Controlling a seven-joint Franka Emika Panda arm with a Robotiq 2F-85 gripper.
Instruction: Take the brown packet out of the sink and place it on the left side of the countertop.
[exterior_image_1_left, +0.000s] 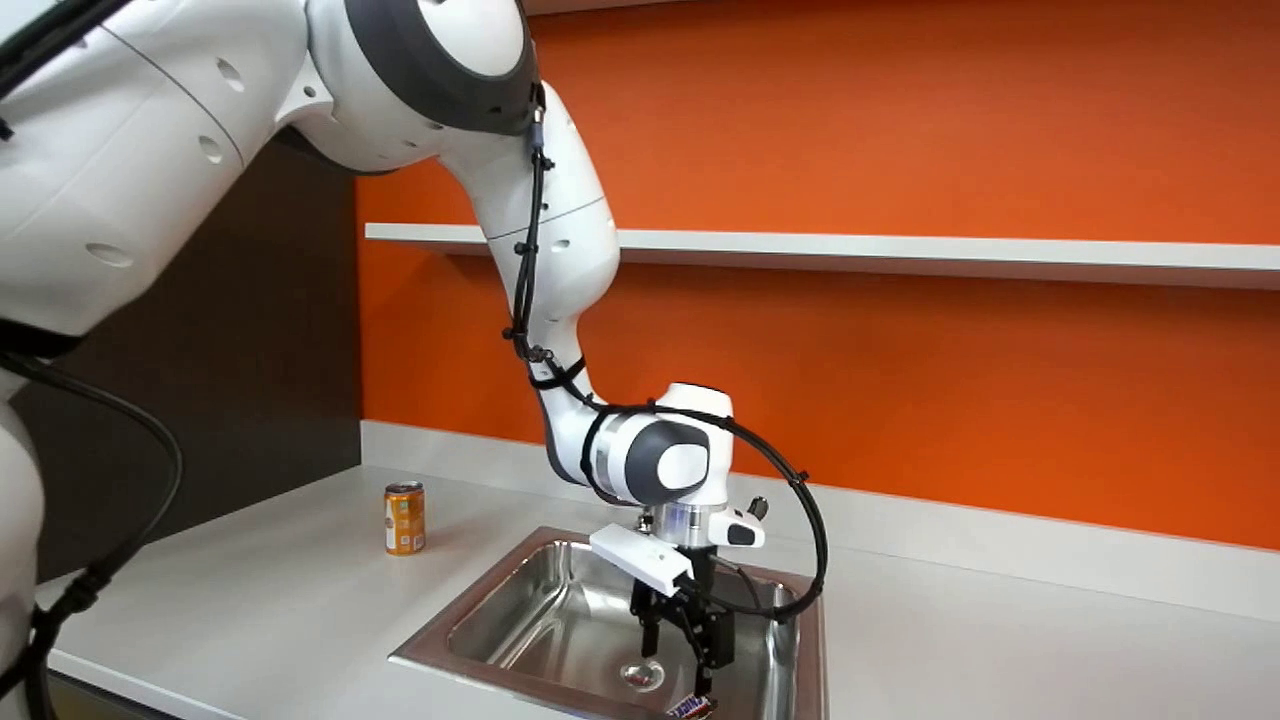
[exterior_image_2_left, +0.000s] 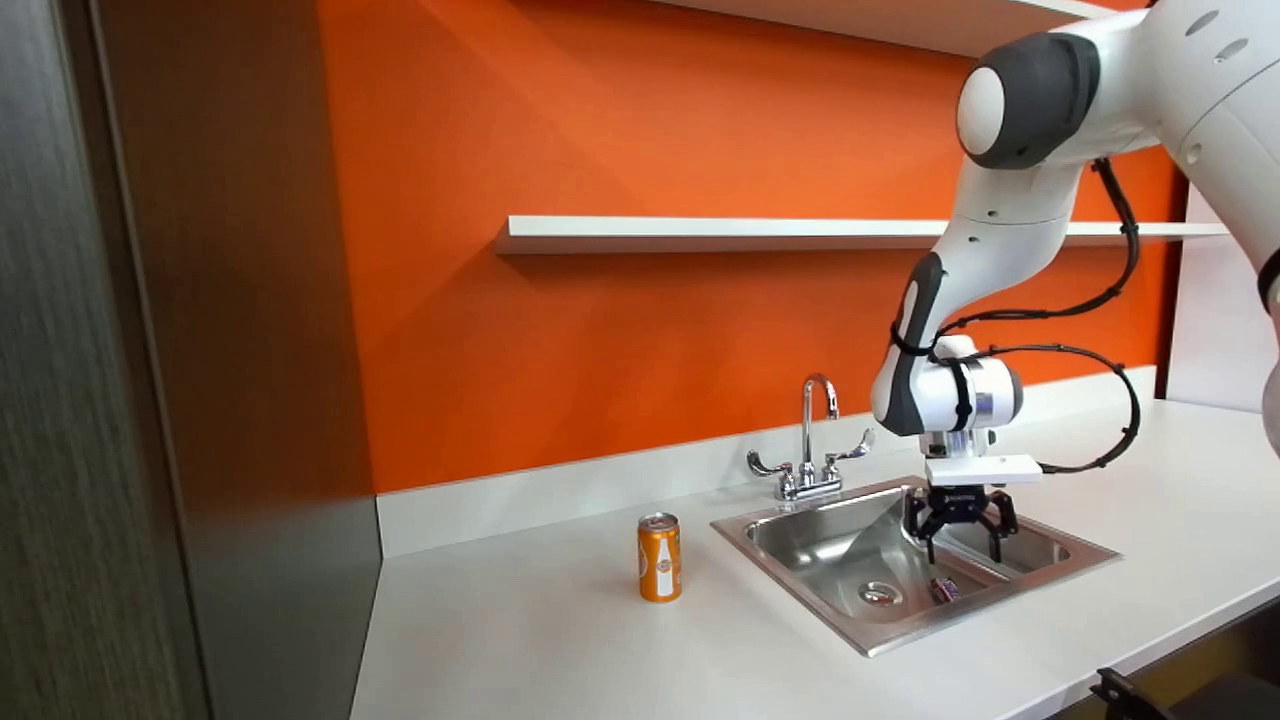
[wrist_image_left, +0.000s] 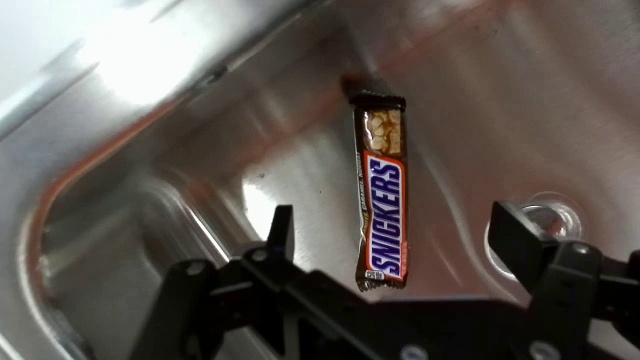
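The brown packet (wrist_image_left: 385, 200) is a dark-brown Snickers bar lying flat on the sink floor, near the drain. It also shows small in both exterior views (exterior_image_1_left: 692, 706) (exterior_image_2_left: 944, 590). The sink (exterior_image_2_left: 800, 587) is a stainless-steel basin set in the pale countertop (exterior_image_2_left: 560, 640). My gripper (wrist_image_left: 390, 215) is open and empty, pointing down above the packet. In the wrist view the packet lies between the line of the two fingers and reaches beyond them; nothing touches it. In the exterior views the gripper (exterior_image_1_left: 676, 668) (exterior_image_2_left: 963, 558) hangs in the basin's opening.
An orange can (exterior_image_2_left: 660, 560) stands upright on the countertop left of the sink. A chrome faucet (exterior_image_2_left: 808, 440) with two handles rises behind the sink. A white shelf (exterior_image_1_left: 900, 250) runs along the orange wall. A dark panel (exterior_image_2_left: 220, 400) closes the left end.
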